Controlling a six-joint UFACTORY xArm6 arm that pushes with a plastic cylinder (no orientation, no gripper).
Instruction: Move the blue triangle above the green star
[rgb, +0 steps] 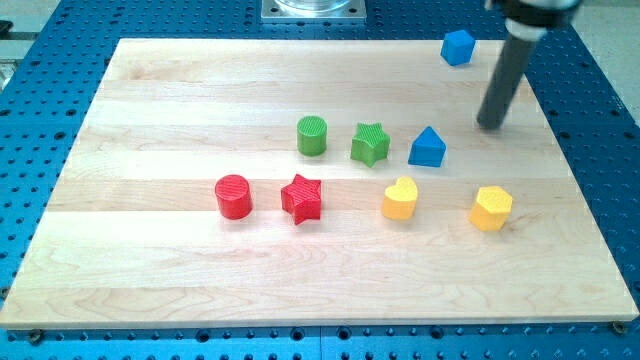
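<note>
The desk (180, 100) is pale blond wood with lengthwise grain, set on a blue base (600, 150) patterned with rows of holes. On it are a blue triangle (428, 147), a blue cube (457, 47), a green star (370, 144), a green cylinder (312, 136), a red star (301, 198), a red cylinder (233, 196), a yellow heart (400, 199) and a yellow hexagon (491, 208). The block tops show fine ribbed lines. My tip (490, 126) is dark grey.
</note>
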